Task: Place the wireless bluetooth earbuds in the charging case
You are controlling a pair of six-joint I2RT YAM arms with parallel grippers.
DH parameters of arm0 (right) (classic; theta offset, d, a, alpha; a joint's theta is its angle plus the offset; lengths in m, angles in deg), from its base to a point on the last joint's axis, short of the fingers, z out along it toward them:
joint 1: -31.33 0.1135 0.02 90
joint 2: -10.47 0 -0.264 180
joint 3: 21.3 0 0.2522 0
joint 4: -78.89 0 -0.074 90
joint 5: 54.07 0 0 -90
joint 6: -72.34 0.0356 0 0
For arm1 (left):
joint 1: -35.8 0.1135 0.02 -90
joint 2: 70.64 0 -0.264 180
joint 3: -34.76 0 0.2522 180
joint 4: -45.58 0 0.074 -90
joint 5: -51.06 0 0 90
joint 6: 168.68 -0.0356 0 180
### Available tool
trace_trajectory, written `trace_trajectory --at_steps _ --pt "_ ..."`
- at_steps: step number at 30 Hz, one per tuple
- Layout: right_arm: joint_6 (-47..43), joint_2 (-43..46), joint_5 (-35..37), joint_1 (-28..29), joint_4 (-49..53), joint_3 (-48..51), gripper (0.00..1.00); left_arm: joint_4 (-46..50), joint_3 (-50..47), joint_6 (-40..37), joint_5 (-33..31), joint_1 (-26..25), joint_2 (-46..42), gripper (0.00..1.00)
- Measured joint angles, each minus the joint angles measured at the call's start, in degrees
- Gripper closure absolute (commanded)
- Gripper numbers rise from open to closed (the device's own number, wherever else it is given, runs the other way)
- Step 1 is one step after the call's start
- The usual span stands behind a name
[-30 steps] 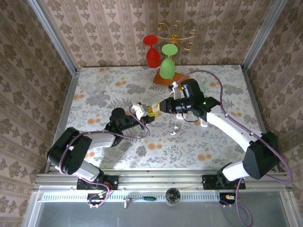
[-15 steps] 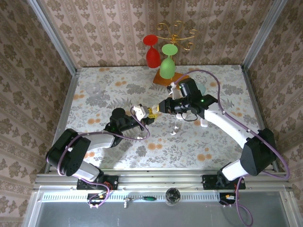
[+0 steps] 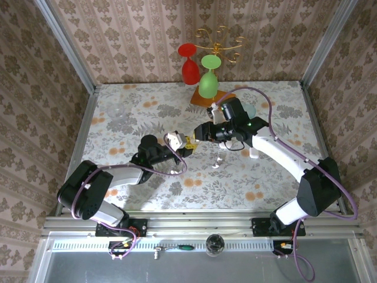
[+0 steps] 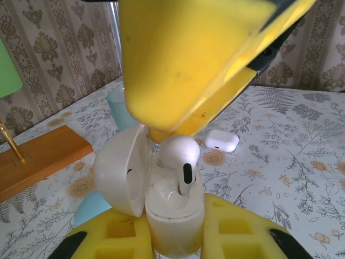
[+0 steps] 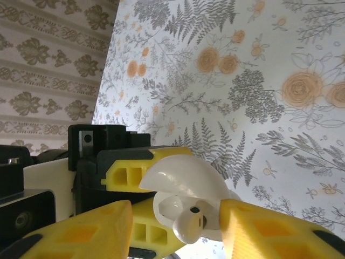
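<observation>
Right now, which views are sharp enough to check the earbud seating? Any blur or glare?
Right wrist: right claw fingers and earbud slightly soft, tablecloth crisp. Left wrist: earbud and charging case in focus, the yellow finger above a blur. Top external: even light, soft arm shadows, both too small.

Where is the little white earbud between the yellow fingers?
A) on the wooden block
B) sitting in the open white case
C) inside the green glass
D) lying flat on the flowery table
B: in the left wrist view the earbud stands stem-down in the open charging case, whose lid is flipped back.
</observation>
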Motion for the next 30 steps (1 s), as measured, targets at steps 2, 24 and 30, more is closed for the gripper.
trace_trajectory --at_steps 2,24,30 --pt "-0.04 0.9 1.31 0.0 0.48 0.02 0.5 -0.33 0.02 0.2 0.11 0.02 0.02 1.0" --pt "0.2 1.9 1.64 0.02 0.79 2.03 0.87 -2.58 0.74 2.99 -0.02 0.39 1.55 1.0" --pt "0.2 0.7 1.2 0.02 0.39 1.95 0.87 -1.68 0.74 2.97 -0.04 0.44 1.53 1.0"
